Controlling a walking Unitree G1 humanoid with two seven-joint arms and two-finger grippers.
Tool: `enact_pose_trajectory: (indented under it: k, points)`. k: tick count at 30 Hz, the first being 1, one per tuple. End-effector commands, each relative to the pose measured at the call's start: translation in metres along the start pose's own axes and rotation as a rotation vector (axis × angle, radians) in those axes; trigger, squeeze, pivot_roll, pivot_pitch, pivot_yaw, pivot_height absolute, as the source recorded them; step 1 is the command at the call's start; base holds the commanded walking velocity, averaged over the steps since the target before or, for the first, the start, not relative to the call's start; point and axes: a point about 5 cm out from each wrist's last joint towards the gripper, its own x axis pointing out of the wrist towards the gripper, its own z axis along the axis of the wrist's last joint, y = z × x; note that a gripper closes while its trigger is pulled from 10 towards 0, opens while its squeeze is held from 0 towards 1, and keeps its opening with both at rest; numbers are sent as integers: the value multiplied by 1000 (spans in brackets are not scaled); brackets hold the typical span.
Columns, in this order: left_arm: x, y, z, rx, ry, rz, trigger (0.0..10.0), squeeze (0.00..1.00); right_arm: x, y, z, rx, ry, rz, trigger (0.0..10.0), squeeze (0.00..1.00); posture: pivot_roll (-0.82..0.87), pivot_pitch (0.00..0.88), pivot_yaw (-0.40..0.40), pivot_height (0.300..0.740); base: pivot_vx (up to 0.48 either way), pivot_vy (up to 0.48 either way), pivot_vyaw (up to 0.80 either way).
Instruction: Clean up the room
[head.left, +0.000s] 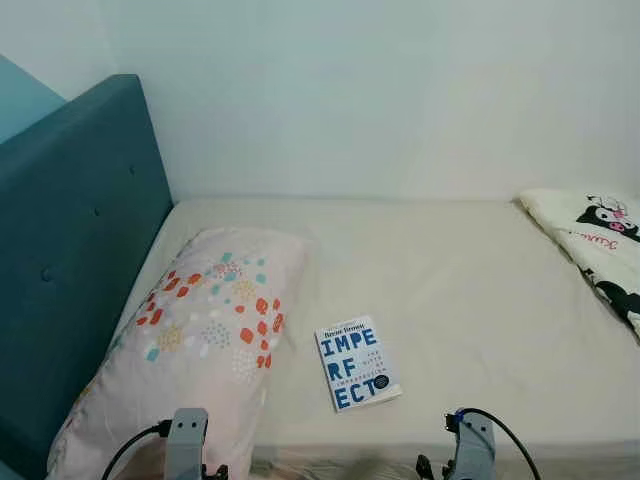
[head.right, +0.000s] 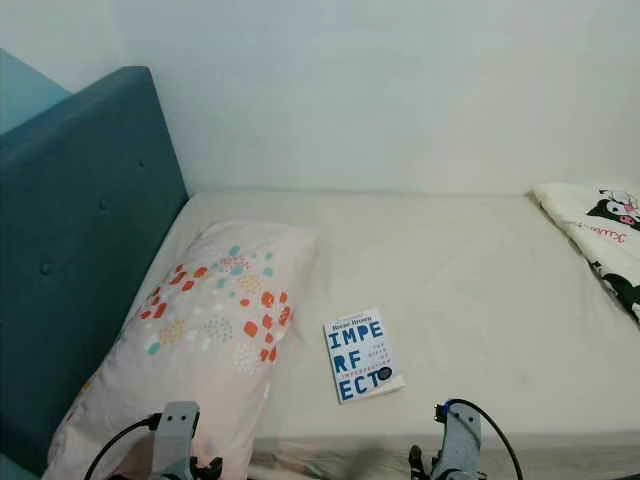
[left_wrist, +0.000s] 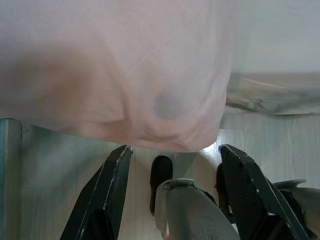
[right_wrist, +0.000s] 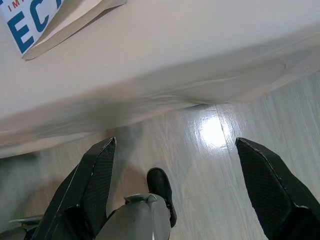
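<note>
A white book (head.left: 357, 362) with big blue letters lies flat on the beige bed (head.left: 470, 290), near its front edge. To the book's left a pink pillow (head.left: 205, 330) with coloured dots lies lengthwise along the headboard side. My left gripper (left_wrist: 172, 150) hangs open well above the bed's height, just in front of the overhanging pillow end (left_wrist: 125, 85). My right gripper (right_wrist: 175, 142) is open too, high in front of the mattress edge, with the book's corner (right_wrist: 40, 20) just beyond it. Both arms' wrists peek in at the lower edge of the eye views.
A teal padded headboard (head.left: 70, 250) bounds the bed on the left and a white wall runs behind it. A white cloth with black cartoon figures (head.left: 600, 240) lies at the bed's far right. Pale wood floor (right_wrist: 240, 165) lies under the grippers.
</note>
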Motion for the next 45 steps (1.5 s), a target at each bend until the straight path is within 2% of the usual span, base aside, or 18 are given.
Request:
enact_pose_trajectory:
  k: [1,3,4,7,8,9,12,14,16,18,22,27,31,32,35,37,45]
  points:
    - [-1,6,1,-2,-2,13,10000,0,0,1,0,-6,7,1,10000,0,48,0,-51,740,0,0,0]
    - [2,5,13,11,-38,16,10000,0,1,4,6,-48,-9,5,10000,0,55,0,-52,740,0,0,0]
    - [4,4,25,-1,-79,19,10000,0,2,7,14,-66,-34,15,10000,0,55,0,-52,740,0,0,0]
    - [5,3,33,-11,-106,22,10000,0,3,9,19,-76,-52,22,10000,0,56,0,-52,740,0,0,0]
    - [8,0,50,-25,-161,10,10000,0,4,14,31,-100,-92,43,10000,0,53,0,-48,740,0,0,0]
    - [8,0,50,-25,-161,10,10000,0,4,14,31,-100,-92,43,10000,0,53,0,-48,740,0,0,0]
    - [10,-6,88,-26,-279,-21,10000,0,5,29,57,-179,-178,100,10000,0,48,0,-41,740,0,0,0]
    - [10,-7,94,-16,-298,-26,10000,0,5,33,62,-197,-193,121,10000,0,48,0,-41,740,0,0,0]
    - [10,-8,101,19,-321,-30,10000,0,4,43,71,-210,-232,203,10000,0,47,0,-39,740,0,0,0]
    - [9,-7,102,27,-323,-29,10000,0,3,49,75,-227,-248,251,10000,0,47,0,-39,740,0,0,0]
    - [9,-4,100,9,-319,-9,10000,0,2,51,77,-279,-253,260,10000,0,47,0,-39,740,0,0,795]
    - [9,-3,96,-3,-309,-10,10000,0,2,51,77,-255,-255,266,10000,0,48,0,-42,740,0,0,800]
    - [9,-6,93,-11,-302,-53,10000,0,3,46,78,-269,-262,211,10000,0,48,0,-42,740,0,0,0]
    - [9,-8,92,-18,-299,-72,10000,0,3,44,79,-273,-264,193,10000,0,48,0,-42,740,0,0,0]
    - [10,-17,92,49,-305,-105,10000,0,3,38,81,-249,-273,163,10000,0,37,0,-37,740,0,254,0]
    - [10,-20,93,64,-308,-113,10000,0,3,37,81,-239,-269,155,10000,0,36,0,-37,740,0,480,0]
    - [10,-32,97,89,-325,-157,10000,0,3,36,81,-209,-268,155,10000,0,32,0,-35,740,0,480,-582]
